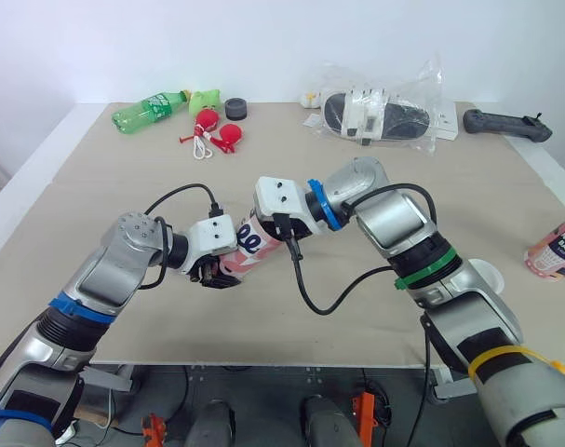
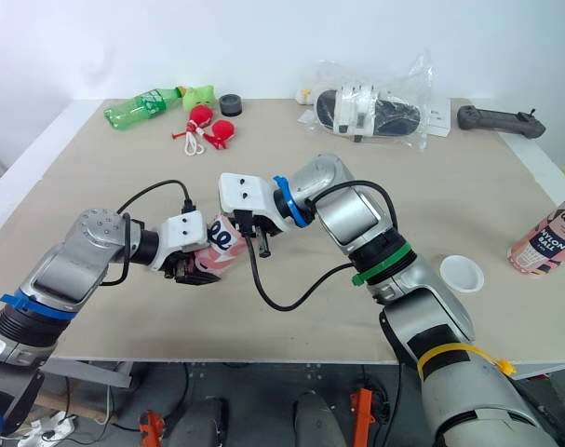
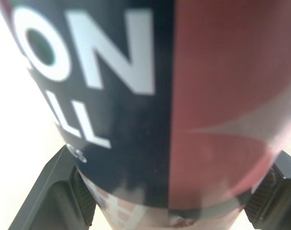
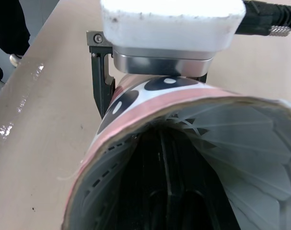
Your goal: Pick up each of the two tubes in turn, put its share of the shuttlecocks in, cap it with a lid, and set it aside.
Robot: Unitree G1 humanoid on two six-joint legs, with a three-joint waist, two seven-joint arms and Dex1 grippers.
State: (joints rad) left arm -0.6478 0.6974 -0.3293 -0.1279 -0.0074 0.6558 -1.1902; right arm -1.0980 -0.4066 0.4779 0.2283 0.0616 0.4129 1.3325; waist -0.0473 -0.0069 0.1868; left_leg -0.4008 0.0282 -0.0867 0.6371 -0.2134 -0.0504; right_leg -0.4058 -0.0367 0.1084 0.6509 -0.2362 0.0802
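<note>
- The tube (image 1: 252,244), pink with dark lettering, sits at the centre of the left eye view, lying tilted above the table (image 1: 105,196), its open mouth turned toward the upper right of the frame.
- The left gripper (image 1: 217,272) is clamped across the tube's lower end. In the left wrist view its black fingers (image 3: 64,191) press against either side of the tube wall.
- White shuttlecock feathers (image 4: 241,158) line the inside of the tube, as seen in the right wrist view.
- The right gripper (image 4: 170,189) reaches into the tube's mouth, deep in the dark interior. It is closed.
- A second tube (image 1: 552,250) stands upright at the right edge of the frame, well apart from the held one.
- A white lid (image 2: 461,273) lies flat on the table near that second tube, right of centre in the right eye view.
- Along the top of the frame, from left to right, lie a green bottle (image 1: 150,110), some red items with white cord (image 1: 217,132), a small black round object (image 1: 235,108), a clear plastic bag (image 1: 380,112) with dark and white contents, and a black handle-shaped device (image 1: 505,124).
</note>
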